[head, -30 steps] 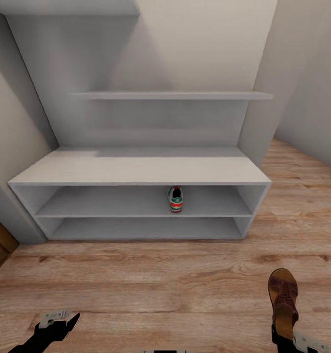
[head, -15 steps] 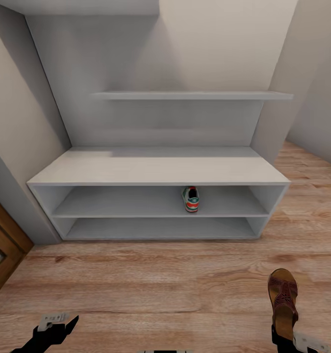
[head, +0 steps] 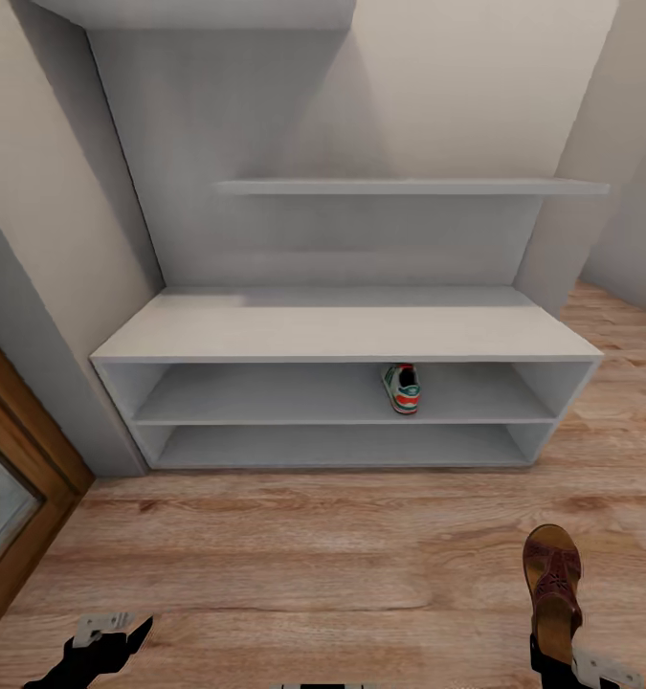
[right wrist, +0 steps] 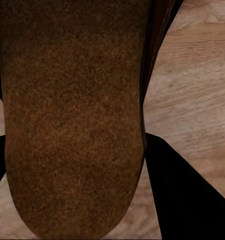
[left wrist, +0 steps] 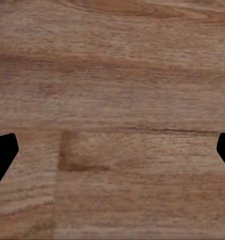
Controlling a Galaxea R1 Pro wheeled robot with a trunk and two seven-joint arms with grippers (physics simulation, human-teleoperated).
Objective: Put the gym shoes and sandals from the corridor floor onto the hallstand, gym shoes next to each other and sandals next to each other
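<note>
- Pale-grey hallstand (head: 342, 330) stands against the wall ahead of me, its two long open shelf levels facing me and a floating shelf (head: 409, 187) on the wall above it.
- On its upper shelf level, right of the middle, sits one gym shoe (head: 402, 387), white with green and orange-red, lying lengthwise from front to back; it is on the rack, off the floor.
- My right gripper (right wrist: 77, 170) is clamped on a sandal (head: 553, 584): in the right wrist view the tan-brown insole lies between my black fingers (right wrist: 187, 195), which press against its sides.
- From my head I see that sandal low at my right, its dark brown straps pointing away from me towards the rack, held above the corridor floor (head: 294, 545) and well short of the hallstand.
- My left gripper (left wrist: 112, 155) is spread wide and holds nothing; in the left wrist view the two fingertips (left wrist: 1, 155) stand far apart with bare wood planks between them.
- A brown wooden door frame (head: 21, 478) shows at my left, beside the hallstand's slanted end.
</note>
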